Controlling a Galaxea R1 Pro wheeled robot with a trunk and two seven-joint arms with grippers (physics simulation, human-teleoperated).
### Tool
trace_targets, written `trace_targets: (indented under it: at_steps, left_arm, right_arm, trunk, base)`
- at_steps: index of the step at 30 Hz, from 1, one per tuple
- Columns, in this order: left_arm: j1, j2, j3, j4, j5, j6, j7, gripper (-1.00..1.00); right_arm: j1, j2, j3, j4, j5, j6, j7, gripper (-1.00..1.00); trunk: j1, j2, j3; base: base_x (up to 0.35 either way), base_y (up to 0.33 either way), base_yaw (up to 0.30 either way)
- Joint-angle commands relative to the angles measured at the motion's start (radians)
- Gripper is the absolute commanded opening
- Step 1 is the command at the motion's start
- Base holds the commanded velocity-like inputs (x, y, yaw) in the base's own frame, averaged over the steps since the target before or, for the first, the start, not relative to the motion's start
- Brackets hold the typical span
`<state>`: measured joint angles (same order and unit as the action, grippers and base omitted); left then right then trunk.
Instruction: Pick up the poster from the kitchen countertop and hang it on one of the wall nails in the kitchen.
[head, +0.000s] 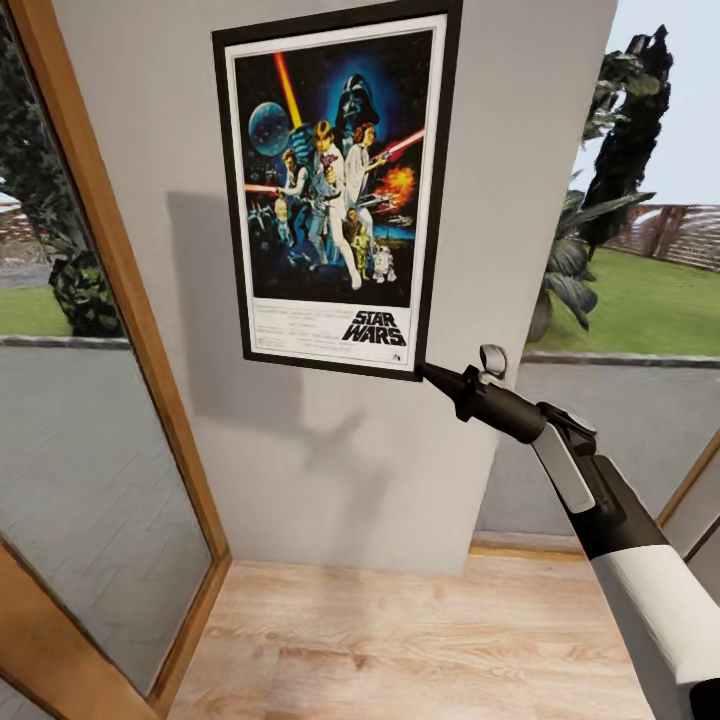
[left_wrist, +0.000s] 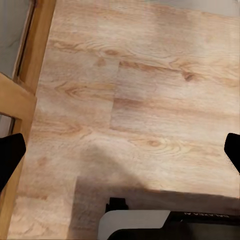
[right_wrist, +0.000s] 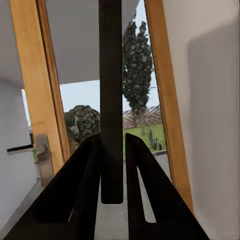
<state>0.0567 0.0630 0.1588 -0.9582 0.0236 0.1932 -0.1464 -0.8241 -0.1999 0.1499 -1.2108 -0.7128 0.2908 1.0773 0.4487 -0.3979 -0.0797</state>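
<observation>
The poster (head: 330, 180), black-framed with STAR WARS lettering, is held upright in the air in front of the grey wall (head: 330, 470). My right gripper (head: 425, 372) is shut on its lower right corner, the arm reaching up from the lower right. In the right wrist view the poster's dark edge (right_wrist: 110, 100) runs between the two fingers of the right gripper (right_wrist: 114, 137). My left gripper (left_wrist: 121, 152) points down at the pale wooden floor (left_wrist: 150, 90), open, with nothing between its fingers. The wall nails are hidden or too small to see. The kitchen countertop is out of view.
A wooden-framed glass door (head: 120, 300) stands left of the narrow wall. Right of the wall a window (head: 640, 300) looks onto plants and lawn. Pale wooden floor (head: 400, 640) lies below. Part of the robot's base (left_wrist: 135, 222) shows in the left wrist view.
</observation>
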Motion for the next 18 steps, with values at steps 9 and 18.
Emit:
trace_targets:
  at_steps: [9,18]
  left_arm:
    - [0.0,-0.001,0.002,-0.002,0.002,0.008,-0.006,1.0]
    - [0.0,-0.001,0.002,-0.002,0.002,0.008,-0.006,1.0]
  right_arm:
    - [-0.001,0.0,0.003,0.0,-0.013,0.013,0.003,-1.0]
    - [-0.001,-0.001,0.004,0.0,-0.013,0.014,0.001,-1.0]
  trunk:
    - [0.001,-0.002,-0.002]
    - [0.001,-0.002,-0.002]
  base:
    - [0.334,0.0,0.0]
    - [0.334,0.0,0.0]
